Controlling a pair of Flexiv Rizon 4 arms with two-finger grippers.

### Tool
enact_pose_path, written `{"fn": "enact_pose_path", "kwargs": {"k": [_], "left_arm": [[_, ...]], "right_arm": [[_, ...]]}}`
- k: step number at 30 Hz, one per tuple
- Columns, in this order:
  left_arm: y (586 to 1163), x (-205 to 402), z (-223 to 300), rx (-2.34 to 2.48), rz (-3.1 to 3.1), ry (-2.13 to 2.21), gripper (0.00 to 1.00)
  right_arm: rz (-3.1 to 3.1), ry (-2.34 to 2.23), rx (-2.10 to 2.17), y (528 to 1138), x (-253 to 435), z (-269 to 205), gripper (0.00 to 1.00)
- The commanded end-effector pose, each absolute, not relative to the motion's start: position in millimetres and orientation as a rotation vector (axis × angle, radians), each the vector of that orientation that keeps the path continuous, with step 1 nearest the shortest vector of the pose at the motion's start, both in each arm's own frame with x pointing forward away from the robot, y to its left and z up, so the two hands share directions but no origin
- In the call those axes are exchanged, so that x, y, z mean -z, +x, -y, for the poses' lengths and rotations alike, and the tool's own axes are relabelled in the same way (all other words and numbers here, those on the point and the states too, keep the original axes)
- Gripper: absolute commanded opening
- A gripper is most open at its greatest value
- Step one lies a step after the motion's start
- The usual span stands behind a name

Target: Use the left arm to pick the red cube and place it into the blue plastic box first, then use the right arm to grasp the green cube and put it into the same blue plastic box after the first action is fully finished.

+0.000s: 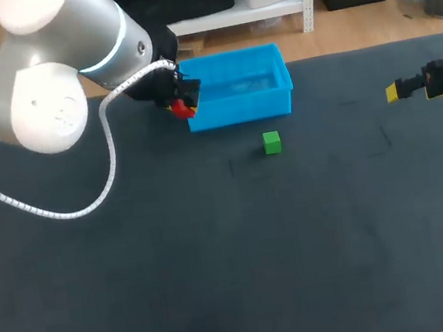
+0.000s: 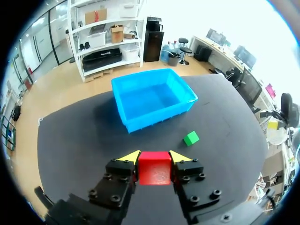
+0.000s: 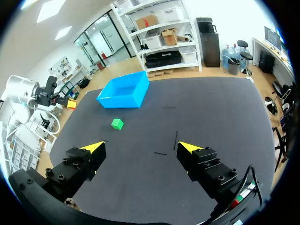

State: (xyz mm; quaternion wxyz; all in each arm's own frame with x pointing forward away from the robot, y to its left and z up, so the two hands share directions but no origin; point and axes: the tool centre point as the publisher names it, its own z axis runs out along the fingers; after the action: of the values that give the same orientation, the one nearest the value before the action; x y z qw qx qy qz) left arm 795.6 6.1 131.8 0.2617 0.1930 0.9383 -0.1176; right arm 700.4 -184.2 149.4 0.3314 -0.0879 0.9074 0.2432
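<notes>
My left gripper (image 2: 154,156) is shut on the red cube (image 2: 154,167), both yellow tips pressed to its sides. In the head view that gripper (image 1: 179,108) holds the red cube (image 1: 187,101) in the air at the left end of the blue plastic box (image 1: 243,106). The blue box (image 2: 152,100) is open-topped, with nothing visible inside, ahead of the fingers. The green cube (image 1: 271,143) rests on the dark mat just in front of the box. My right gripper (image 3: 142,147) stands open near the right table edge, nothing between its fingers; the green cube (image 3: 117,123) lies well to the left of it.
A dark mat (image 1: 235,256) covers the table. Broad bare mat stretches in front of the green cube and between it and the right gripper (image 1: 410,88). A white cable (image 1: 85,205) hangs from my left arm over the mat.
</notes>
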Motion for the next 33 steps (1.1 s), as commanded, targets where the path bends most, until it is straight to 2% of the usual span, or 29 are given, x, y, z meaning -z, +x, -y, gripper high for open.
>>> {"fn": "enact_pose_path", "kwargs": {"k": [1,17,33], "left_arm": [[813,-132,-6,0.363,-2.538,0.547,0.0],[893,-130,21,0.349,-2.501,0.66,0.0],[945,-104,48,0.422,-2.501,0.691,0.0]], "right_arm": [[-2.373,-0.231,-0.635,700,-150,185,1.0],[-2.373,-0.231,-0.635,700,-150,185,1.0],[-2.373,-0.231,-0.635,700,-150,185,1.0]]}}
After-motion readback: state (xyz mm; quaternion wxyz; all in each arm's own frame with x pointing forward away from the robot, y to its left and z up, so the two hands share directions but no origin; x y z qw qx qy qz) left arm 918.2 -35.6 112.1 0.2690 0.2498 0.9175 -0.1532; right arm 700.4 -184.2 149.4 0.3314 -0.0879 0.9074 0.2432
